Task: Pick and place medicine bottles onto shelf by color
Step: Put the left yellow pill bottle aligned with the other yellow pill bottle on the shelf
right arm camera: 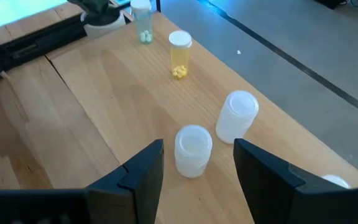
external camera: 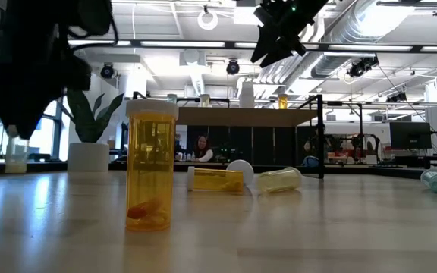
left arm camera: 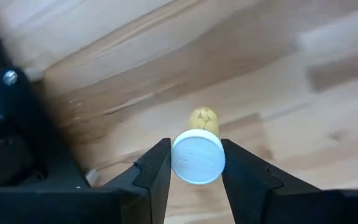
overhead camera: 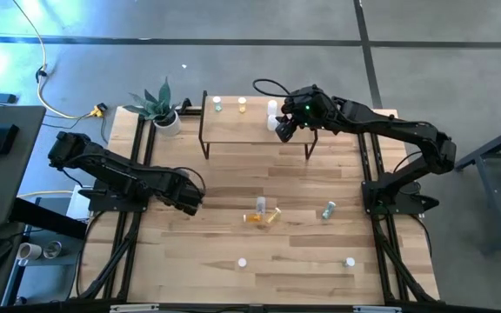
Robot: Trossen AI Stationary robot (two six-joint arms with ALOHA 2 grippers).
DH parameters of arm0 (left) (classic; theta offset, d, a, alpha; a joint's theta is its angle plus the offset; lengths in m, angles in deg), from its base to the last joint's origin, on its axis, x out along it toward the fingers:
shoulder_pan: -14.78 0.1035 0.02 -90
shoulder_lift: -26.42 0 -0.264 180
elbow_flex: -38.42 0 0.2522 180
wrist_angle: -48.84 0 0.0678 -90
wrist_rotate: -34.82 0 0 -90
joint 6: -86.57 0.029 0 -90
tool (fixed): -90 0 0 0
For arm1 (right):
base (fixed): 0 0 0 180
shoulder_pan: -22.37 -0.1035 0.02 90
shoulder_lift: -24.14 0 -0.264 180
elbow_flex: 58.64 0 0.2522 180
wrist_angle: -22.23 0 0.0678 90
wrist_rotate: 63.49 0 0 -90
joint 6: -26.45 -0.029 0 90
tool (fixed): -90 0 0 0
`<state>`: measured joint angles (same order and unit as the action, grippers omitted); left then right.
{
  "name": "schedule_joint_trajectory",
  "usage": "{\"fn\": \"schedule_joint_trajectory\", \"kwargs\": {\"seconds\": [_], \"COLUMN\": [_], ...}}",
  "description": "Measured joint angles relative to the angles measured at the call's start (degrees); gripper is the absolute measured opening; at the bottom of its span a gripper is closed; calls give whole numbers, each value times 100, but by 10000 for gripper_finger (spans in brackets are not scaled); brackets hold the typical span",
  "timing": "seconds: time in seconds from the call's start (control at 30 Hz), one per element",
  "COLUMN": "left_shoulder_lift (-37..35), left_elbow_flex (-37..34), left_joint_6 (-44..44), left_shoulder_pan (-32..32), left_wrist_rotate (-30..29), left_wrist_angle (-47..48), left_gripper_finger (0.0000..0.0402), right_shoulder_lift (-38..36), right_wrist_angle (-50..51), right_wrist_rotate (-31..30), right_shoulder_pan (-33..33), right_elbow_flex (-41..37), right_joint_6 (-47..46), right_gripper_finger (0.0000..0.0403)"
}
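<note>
Closest to our left wrist camera, a white-capped yellow bottle (left arm camera: 197, 152) sits between the fingers (left arm camera: 157, 171) of our left gripper (left arm camera: 196, 163), which press its cap from both sides, so we count it grasped, low over the bare planks of the table (overhead camera: 233, 187) near the left edge. Our right gripper (right arm camera: 197, 155) hangs over the shelf (overhead camera: 233, 130) with its fingers spread and nothing between them; a white bottle (right arm camera: 193, 149) stands just below, another white one (right arm camera: 237, 116) beside it. Farther along the shelf top stand a yellow bottle (right arm camera: 179, 55) and a green bottle (right arm camera: 142, 22), with an orange one at the right end, so we judge five placed. Left on the table are an orange bottle (external camera: 151, 164) standing near the front, three lying bottles (overhead camera: 262, 216) mid-table, a green one on its side (overhead camera: 328, 209), and another upright at the front right (overhead camera: 350, 262). Roughly a third is done, we reckon. Open plank lies between our left gripper and the shelf; the potted plant (overhead camera: 159, 106) crowds the shelf's left end.
</note>
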<state>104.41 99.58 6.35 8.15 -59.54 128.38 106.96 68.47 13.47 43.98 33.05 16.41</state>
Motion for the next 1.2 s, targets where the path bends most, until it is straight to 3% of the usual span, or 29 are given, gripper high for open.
{"fn": "schedule_joint_trajectory", "kwargs": {"seconds": [0.47, 0.73, 0.93, 1.2], "left_shoulder_lift": [0, 0, 0, 2], "left_elbow_flex": [2050, 3313, 4041, 4809], "left_joint_6": [2658, 4690, 6256, 7449], "left_shoulder_pan": [911, 2162, 3198, 4288], "left_wrist_rotate": [-364, -715, -653, -636], "left_wrist_angle": [76, 41, 35, 39], "left_gripper_finger": [118, 118, 118, 118], "right_shoulder_lift": [2, 2, 2, 2], "right_wrist_angle": [157, 158, 160, 160], "right_wrist_rotate": [-2, -65, -565, -594], "right_shoulder_pan": [0, 3, 17, 15], "right_elbow_flex": [0, 0, 0, 0], "right_joint_6": [-15, -230, -557, -1170], "right_gripper_finger": [185, 185, 185, 185]}}
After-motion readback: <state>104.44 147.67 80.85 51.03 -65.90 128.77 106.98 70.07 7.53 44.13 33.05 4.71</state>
